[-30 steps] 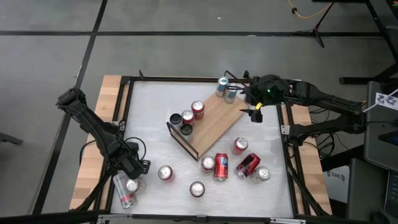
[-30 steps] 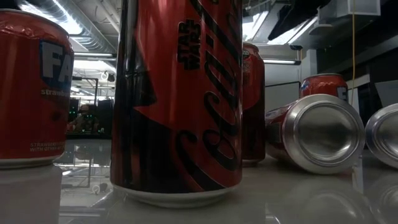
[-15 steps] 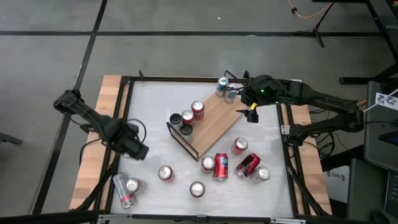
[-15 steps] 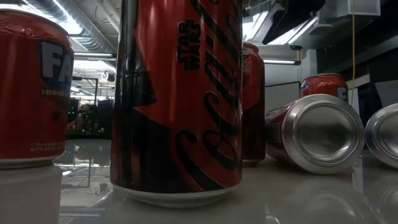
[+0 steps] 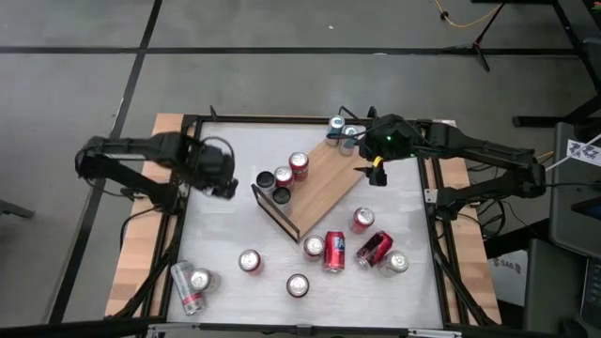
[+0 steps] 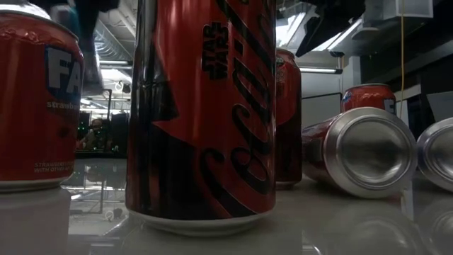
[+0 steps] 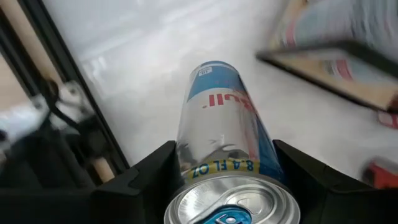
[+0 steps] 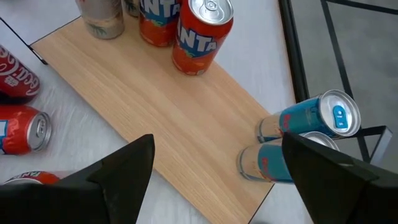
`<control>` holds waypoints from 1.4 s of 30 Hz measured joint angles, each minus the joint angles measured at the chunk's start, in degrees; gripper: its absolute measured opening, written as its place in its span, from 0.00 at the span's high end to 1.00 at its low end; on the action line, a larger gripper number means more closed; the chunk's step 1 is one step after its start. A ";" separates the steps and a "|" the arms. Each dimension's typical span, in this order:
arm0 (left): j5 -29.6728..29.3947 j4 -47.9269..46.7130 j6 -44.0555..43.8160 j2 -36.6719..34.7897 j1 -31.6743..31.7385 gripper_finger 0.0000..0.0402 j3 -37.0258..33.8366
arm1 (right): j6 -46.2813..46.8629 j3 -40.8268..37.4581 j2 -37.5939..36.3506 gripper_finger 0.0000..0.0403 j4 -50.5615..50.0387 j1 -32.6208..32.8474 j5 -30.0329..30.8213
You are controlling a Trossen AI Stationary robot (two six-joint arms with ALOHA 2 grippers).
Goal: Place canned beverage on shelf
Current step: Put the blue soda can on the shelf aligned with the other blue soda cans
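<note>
Our left gripper (image 7: pixel 227 171) grips a slim blue-and-silver can (image 7: pixel 219 134) near the shelf (image 5: pixel 324 178), which already carries six cans, with nine loose ones waiting on the table (image 5: pixel 235 141).

Dark jointed arms (image 5: pixel 131 150) (black cables trailing).

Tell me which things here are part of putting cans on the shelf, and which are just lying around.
Part of the job:
- left gripper, shut on a blue and silver can
- shelf, with cans already on it
- loose red cans on the table
- right gripper, open over the shelf

Lying about:
- yellow cable on the floor
</note>
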 joint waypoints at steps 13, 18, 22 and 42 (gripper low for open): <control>-0.06 3.90 36.09 6.27 28.05 0.46 0.00 | -0.03 0.00 -0.02 0.15 0.04 0.00 0.02; 2.76 9.10 49.98 14.04 34.62 0.46 0.31 | -0.12 0.00 -0.02 0.15 0.04 0.00 0.02; 2.27 9.27 60.18 22.95 38.15 0.46 5.16 | -0.13 0.00 -0.02 0.15 0.04 0.00 0.02; 2.08 9.35 86.15 54.87 40.38 0.46 40.22 | -0.16 0.00 -0.04 0.15 0.09 0.00 0.02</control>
